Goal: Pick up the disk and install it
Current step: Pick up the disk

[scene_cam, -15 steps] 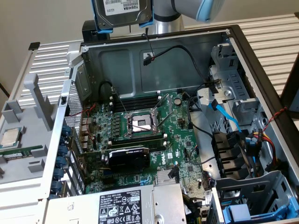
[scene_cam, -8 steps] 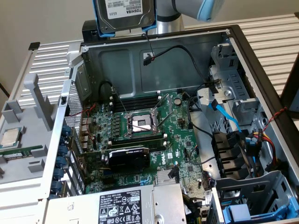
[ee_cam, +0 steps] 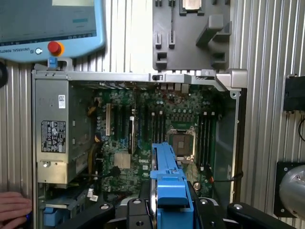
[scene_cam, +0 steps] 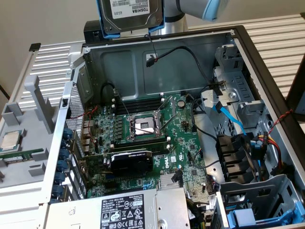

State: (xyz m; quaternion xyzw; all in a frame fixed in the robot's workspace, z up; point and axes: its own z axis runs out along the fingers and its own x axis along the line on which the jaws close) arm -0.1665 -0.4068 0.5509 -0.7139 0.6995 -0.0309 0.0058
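While the black gripper [ee_cam: 170, 210] clenches the silver metal disk [scene_cam: 131, 14] in its blue plastic carrier frame, edge-on between its fingers, the disk hangs in the air over the open grey metal computer case [scene_cam: 157, 62]. Below lies the green motherboard [scene_cam: 143, 143] with its bare square processor socket [scene_cam: 144, 126]. Beside the case a grey plastic tray [ee_cam: 190, 43] rests on the ribbed metal bench [ee_cam: 267, 71].

The disk [scene_cam: 131, 14], at twelve o'clock of the exterior view, is silver with a white barcode label, in a blue carrier [scene_cam: 106, 28]. The motherboard [scene_cam: 143, 143] is green. The power supply [scene_cam: 128, 212], at six o'clock, is grey with a black-and-white label. A light-blue cable [scene_cam: 228, 117] shows at three o'clock. The tabletop [scene_cam: 279, 33] is pale and ribbed.
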